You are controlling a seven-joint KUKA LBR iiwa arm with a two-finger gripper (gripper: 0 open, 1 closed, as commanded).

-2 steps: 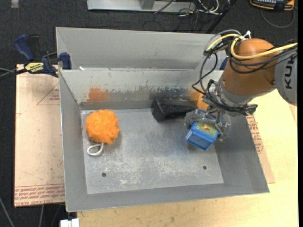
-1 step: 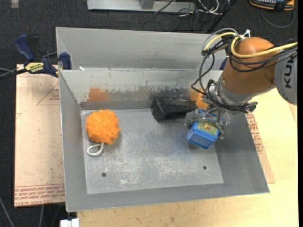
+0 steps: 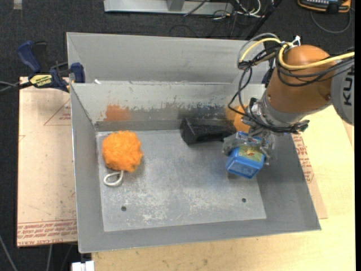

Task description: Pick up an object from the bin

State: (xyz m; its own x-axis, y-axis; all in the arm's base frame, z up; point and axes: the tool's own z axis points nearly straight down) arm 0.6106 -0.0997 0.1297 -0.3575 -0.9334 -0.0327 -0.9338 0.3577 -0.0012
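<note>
A: Where, then?
B: Right of centre in the frame: small blue box (image 3: pixel 245 166) on the bin floor, directly beneath the hand (image 3: pixel 249 147).
A: Open or closed?
B: Cannot tell; masked by the wrist.
A: Handling?
B: Probably light, stiff, perhaps slick. Best gripped across its 2 flat sides.
</note>
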